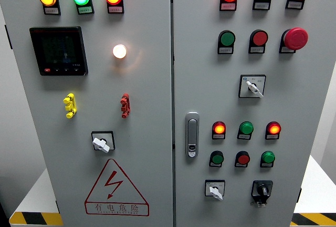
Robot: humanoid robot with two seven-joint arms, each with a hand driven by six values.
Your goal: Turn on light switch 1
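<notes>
Across the whole view, a grey matte metal cabinet (147,101) with two flat doors is shown. On the left door, a square black-based rotary switch (102,141) with a white lever, slanting from upper left to lower right, is mounted above the red triangular warning label (116,188). Neither robot hand is seen, so their state cannot be told.

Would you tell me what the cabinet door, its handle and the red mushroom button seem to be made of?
The cabinet door looks like painted sheet metal: flat, matte grey.
The handle seems to be chromed or polished metal, since it shines silver.
The red mushroom button is probably glossy plastic, showing a soft highlight.
</notes>
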